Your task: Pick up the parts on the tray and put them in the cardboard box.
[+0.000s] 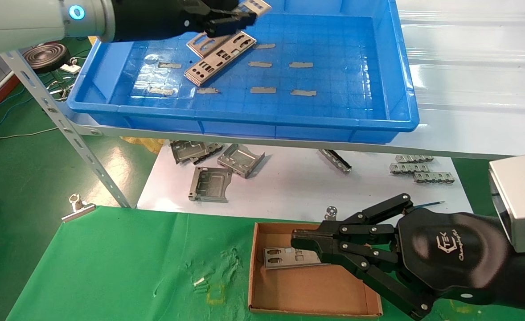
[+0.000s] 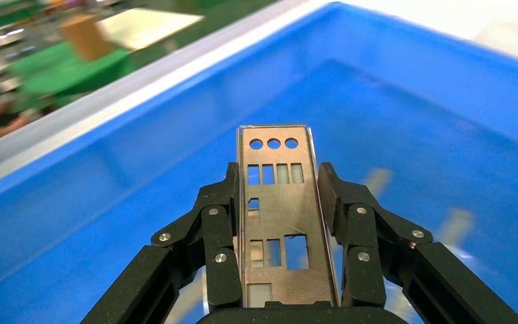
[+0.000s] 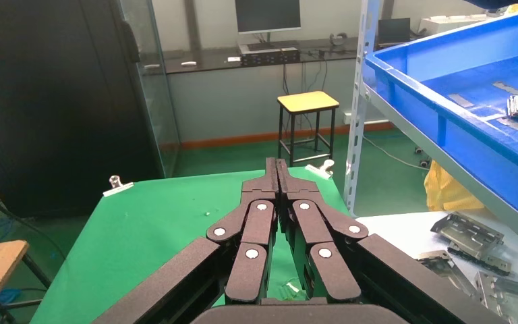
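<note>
Steel plate (image 2: pixel 280 216) is being pinched edgewise by the left pincer (image 1: pixel 227 20) above the tray (image 1: pixel 262 120); carrying it level and clearing the wall looks wise before reaching the cardboard box (image 1: pixel 307 290), where the right pincer (image 1: pixel 302 240) is hovering, pressed together.

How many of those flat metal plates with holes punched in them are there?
3. One is held in the left gripper above the tray, one lies on the tray floor, and one sits in the cardboard box. More may be hidden.
</note>
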You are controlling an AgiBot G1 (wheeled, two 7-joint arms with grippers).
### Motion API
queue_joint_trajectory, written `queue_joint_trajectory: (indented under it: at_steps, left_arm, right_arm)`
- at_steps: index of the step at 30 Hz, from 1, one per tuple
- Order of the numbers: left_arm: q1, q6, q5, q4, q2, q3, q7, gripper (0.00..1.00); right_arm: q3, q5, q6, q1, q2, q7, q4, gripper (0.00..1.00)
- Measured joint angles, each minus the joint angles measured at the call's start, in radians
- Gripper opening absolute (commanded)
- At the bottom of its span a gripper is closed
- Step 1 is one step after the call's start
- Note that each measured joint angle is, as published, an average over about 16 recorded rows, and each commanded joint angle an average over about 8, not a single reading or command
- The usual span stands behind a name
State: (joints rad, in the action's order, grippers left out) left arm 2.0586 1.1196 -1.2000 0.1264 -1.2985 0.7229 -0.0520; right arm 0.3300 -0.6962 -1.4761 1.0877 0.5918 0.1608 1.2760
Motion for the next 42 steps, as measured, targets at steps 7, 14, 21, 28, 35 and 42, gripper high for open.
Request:
queue_joint_trajectory:
  at_steps: [7,14,21,28,35,42]
  left_arm:
    - [-0.008,0.259,0.034,0.032,0.058,-0.009,0.072,0.0]
    - [-0.061,0.439,0.079,0.131,0.13,0.011,0.141,0.0]
    - [-0.156,0.478,0.144,0.28,0.193,0.072,0.201,0.0]
    - [-0.272,0.433,0.193,0.358,0.193,0.128,0.325,0.0]
    - [-0.381,0.341,0.196,0.314,0.104,0.15,0.488,0.0]
    - [-0.47,0.225,0.173,0.243,-0.002,0.168,0.62,0.0]
  right_arm:
    - [0.0,0.0,0.0,0.0,0.0,0.0,0.0,1.0]
    - [0.0,0.0,0.0,0.0,0.0,0.0,0.0,1.0]
    - [0.001,0.0,0.0,0.0,0.0,0.0,0.0,1.0]
    - [0.001,0.0,0.0,0.0,0.0,0.0,0.0,1.0]
    - [0.001,0.001,0.0,0.0,0.0,0.0,0.0,1.0]
    - [0.001,0.001,0.0,0.0,0.0,-0.001,0.0,1.0]
